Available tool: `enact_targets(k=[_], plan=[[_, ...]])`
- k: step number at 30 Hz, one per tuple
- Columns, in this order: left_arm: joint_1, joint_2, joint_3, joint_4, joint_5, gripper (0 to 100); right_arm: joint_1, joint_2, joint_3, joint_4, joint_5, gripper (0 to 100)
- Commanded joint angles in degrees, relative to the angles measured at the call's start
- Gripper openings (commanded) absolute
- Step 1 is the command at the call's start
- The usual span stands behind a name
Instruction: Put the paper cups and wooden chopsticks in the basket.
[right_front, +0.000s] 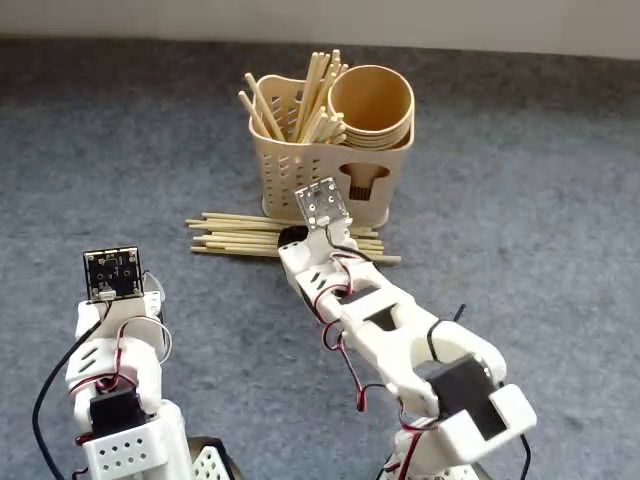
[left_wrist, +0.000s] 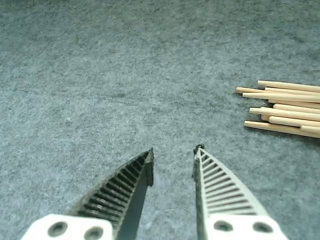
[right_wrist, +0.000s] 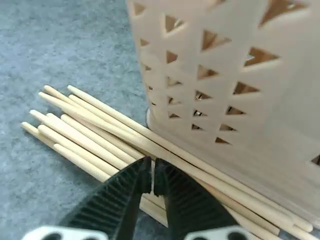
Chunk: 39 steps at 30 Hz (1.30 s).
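A beige slotted basket (right_front: 330, 175) stands at the far middle of the carpet, with several wooden chopsticks (right_front: 305, 95) and stacked paper cups (right_front: 372, 105) in it. More chopsticks (right_front: 240, 237) lie in a flat bundle on the carpet right in front of the basket. My right gripper (right_wrist: 152, 164) is shut, with its tips low over this bundle (right_wrist: 85, 135) beside the basket wall (right_wrist: 235, 75); I cannot tell whether a stick is pinched. My left gripper (left_wrist: 175, 154) stands open over bare carpet, and the bundle's ends (left_wrist: 285, 107) lie off to its side.
Grey carpet (right_front: 540, 230) covers the whole work area, with free room on both sides of the basket. The right arm (right_front: 390, 335) stretches from the near edge toward the basket. The left arm (right_front: 112, 330) stays at the near left.
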Motion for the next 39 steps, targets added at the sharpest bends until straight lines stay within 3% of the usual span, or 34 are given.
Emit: enact_targets(k=[1,12,16,25,31,39], plan=[[-0.1,-0.7,1.1,0.3,0.3,14,1.3,2.8,-5.0,-1.7,0.1,2.7],[-0.1,-0.7,1.1,0.3,0.3,14,0.9,7.2,-6.2,-0.5,1.8,2.7],[-0.1,-0.7,1.1,0.3,0.3,14,0.6,4.4,-6.5,9.5,5.5,2.6],[-0.1,-0.7,1.1,0.3,0.3,14,-3.2,-5.4,-6.2,31.3,5.6,2.6],[-0.1,-0.7,1.1,0.3,0.3,14,-3.4,-13.8,-6.1,38.2,5.6,2.6],[-0.1,-0.7,1.1,0.3,0.3,14,-6.2,-24.7,-6.9,37.8,5.6,2.6]])
